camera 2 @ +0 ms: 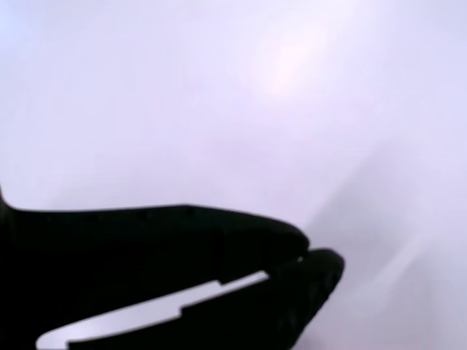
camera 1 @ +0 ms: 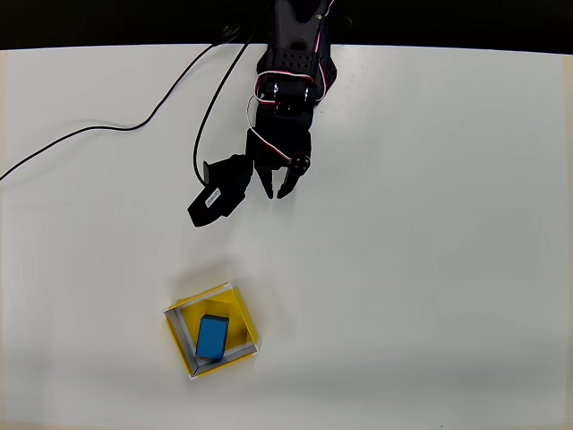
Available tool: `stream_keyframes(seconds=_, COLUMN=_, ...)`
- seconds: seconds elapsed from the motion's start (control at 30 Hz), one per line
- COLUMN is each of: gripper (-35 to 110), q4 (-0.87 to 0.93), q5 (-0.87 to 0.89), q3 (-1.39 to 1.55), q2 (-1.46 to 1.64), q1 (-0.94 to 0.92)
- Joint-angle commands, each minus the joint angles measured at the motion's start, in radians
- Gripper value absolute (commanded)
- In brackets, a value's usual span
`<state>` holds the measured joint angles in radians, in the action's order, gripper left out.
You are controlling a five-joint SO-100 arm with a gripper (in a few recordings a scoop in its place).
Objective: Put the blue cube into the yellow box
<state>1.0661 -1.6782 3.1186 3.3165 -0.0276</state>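
Blue cube sits inside the yellow box, long axis running roughly twelve to six, nothing hiding it. Up at one o'clock, well apart, the gripper hangs empty, tips nearly together; the wrist view is blurred, its fingers touching at the tips.

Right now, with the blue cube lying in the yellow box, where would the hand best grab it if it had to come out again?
Grip the blue cube across its two long sides, coming straight down from above. The yellow box walls block a side approach, and the cube's narrower width suits the hand.
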Motion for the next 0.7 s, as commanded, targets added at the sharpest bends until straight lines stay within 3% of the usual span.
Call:
stream_keyframes(seconds=0.0, gripper=0, q4=0.115, q5=-0.028, q3=0.026, q2=0.028, q1=-0.003)
stream_keyframes(seconds=0.13, gripper=0, q4=0.276, q5=-0.06, q3=0.026, q2=0.028, q1=-0.002)
stream_keyframes(seconds=0.37, gripper=1, q4=0.29, q5=0.1, q3=0.026, q2=0.028, q1=0.0)
stream_keyframes(seconds=0.67, gripper=1, q4=0.287, q5=0.109, q3=0.026, q2=0.025, q1=0.008)
